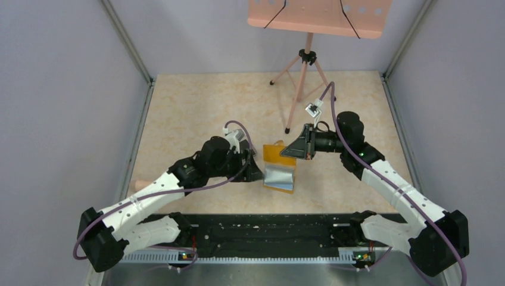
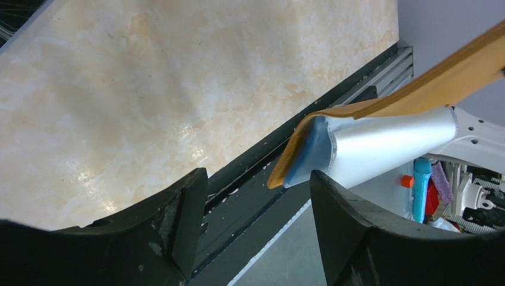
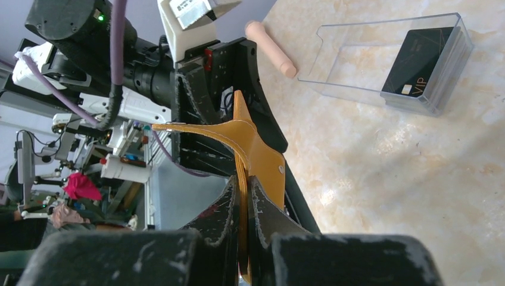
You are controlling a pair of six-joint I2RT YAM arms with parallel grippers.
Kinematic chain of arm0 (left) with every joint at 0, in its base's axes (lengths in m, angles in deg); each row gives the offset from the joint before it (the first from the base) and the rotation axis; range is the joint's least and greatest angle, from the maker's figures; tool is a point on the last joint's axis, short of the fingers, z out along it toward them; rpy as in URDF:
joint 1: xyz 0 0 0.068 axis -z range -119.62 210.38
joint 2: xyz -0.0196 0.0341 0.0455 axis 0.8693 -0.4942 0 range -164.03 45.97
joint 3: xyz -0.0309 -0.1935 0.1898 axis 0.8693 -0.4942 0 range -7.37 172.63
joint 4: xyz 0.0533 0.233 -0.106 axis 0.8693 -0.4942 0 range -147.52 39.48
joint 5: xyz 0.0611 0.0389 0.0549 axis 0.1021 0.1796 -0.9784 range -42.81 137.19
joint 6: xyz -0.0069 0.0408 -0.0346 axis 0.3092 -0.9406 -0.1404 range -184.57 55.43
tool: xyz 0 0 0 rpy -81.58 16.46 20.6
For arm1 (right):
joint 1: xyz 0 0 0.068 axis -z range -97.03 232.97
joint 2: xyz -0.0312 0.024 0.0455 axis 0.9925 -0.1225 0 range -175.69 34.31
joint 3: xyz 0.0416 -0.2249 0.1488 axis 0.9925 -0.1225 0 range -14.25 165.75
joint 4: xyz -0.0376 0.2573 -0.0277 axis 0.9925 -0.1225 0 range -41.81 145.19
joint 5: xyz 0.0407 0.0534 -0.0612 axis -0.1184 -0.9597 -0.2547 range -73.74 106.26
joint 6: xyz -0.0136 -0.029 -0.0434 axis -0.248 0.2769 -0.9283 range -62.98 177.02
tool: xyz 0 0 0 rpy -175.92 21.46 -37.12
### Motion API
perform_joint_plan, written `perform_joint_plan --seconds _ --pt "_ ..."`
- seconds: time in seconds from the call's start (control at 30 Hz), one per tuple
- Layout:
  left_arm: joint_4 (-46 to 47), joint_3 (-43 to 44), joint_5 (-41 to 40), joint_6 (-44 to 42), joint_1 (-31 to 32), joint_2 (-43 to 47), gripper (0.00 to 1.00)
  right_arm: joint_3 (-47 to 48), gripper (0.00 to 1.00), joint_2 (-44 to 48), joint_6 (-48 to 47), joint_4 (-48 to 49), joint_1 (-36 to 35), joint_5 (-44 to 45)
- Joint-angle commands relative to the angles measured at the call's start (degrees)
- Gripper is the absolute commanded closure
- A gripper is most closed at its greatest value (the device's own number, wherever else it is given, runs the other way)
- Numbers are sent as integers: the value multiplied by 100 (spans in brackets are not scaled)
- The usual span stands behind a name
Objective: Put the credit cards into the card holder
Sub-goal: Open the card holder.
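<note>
The card holder [image 1: 280, 168], an orange-tan wallet with a blue-grey inside, hangs unfolded above the table's near middle. My right gripper [image 1: 302, 149] is shut on its orange upper flap [image 3: 257, 149], which shows pinched between the jaws [image 3: 245, 192]. My left gripper [image 1: 255, 170] stands open at the wallet's left edge. In the left wrist view the wallet's lower corner [image 2: 305, 156] sits just past the gap [image 2: 257, 179], close to the right finger [image 2: 342, 220], with nothing between the fingers. One black credit card [image 3: 418, 61] marked VIP lies in a clear plastic box [image 3: 357, 65].
A pink peg [image 3: 271, 47] lies on the table by the clear box and shows near the left wall [image 1: 138, 185]. A tripod stand [image 1: 305, 77] with a pink tray [image 1: 315, 15] rises at the back. A black rail [image 1: 268, 229] runs along the near edge.
</note>
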Motion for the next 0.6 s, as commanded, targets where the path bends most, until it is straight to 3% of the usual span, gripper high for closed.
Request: perform_joint_plan --seconds 0.0,0.23,0.57 --pt "242 387 -8 -116 -12 244 31 -16 100 145 -95 106 36 -4" --pt "760 156 -223 -59 -14 642 31 -153 100 149 -17 320 37 -281" --pt "1183 106 -354 3 -25 313 31 -437 100 259 745 957 38 -611"
